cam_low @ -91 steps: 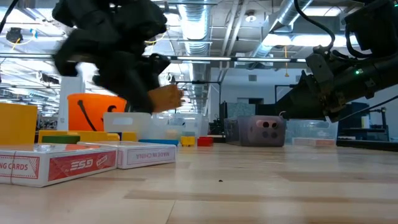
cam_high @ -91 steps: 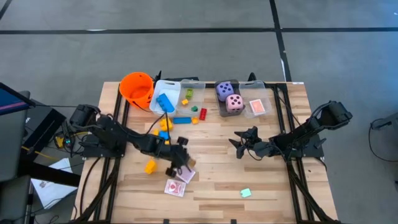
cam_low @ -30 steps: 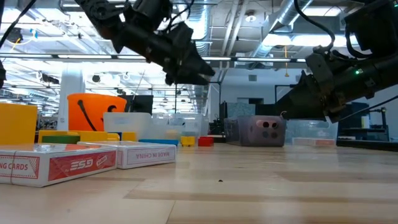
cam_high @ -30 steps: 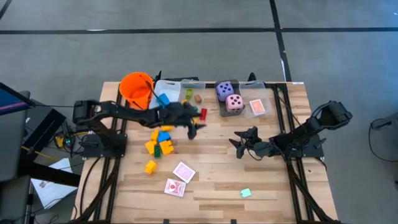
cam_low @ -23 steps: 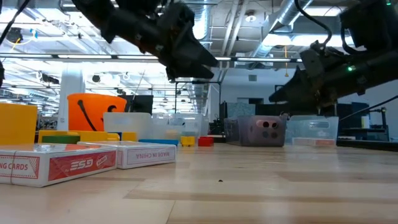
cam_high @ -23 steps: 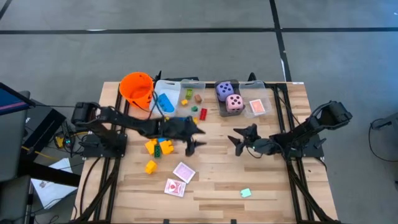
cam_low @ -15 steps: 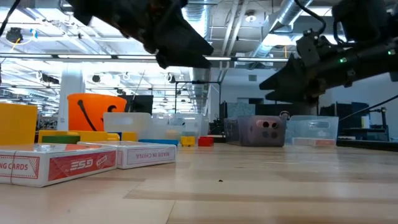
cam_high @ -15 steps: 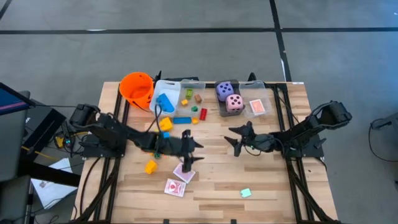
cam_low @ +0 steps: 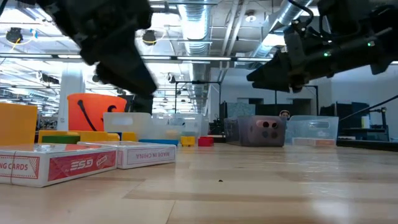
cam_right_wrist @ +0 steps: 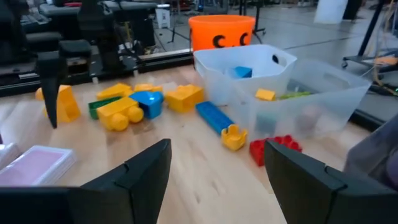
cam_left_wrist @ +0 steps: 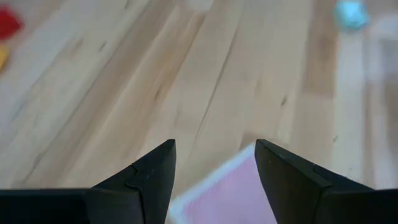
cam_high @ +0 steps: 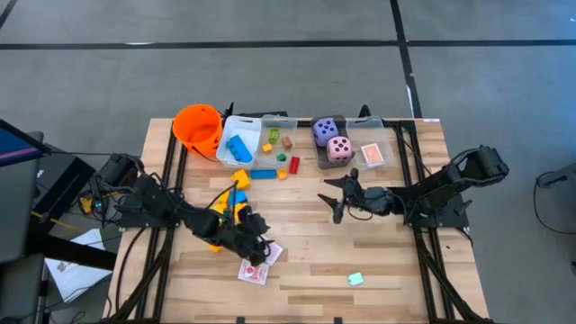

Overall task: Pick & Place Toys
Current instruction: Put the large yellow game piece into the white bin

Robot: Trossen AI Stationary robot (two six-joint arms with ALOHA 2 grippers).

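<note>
You have the wooden table point(cam_high: 396, 261) filling the centre of the high view, with the orange bucket point(cam_high: 198, 128) and clear bins point(cam_high: 256, 135) along its upper edge. The purple die point(cam_high: 326, 130) and pink die point(cam_high: 339, 148) sit in the middle bin. Your left gripper point(cam_high: 258, 250) is low in the lower-left of the table, fingers spread over a pack of playing cards point(cam_high: 266, 254), not touching it. Your right gripper point(cam_high: 335, 200) hovers right of centre, fingers spread, holding nothing. Loose yellow and blue blocks point(cam_high: 236, 180) lie left of centre; a small green block point(cam_high: 355, 279) sits alone near the lower edge.
</note>
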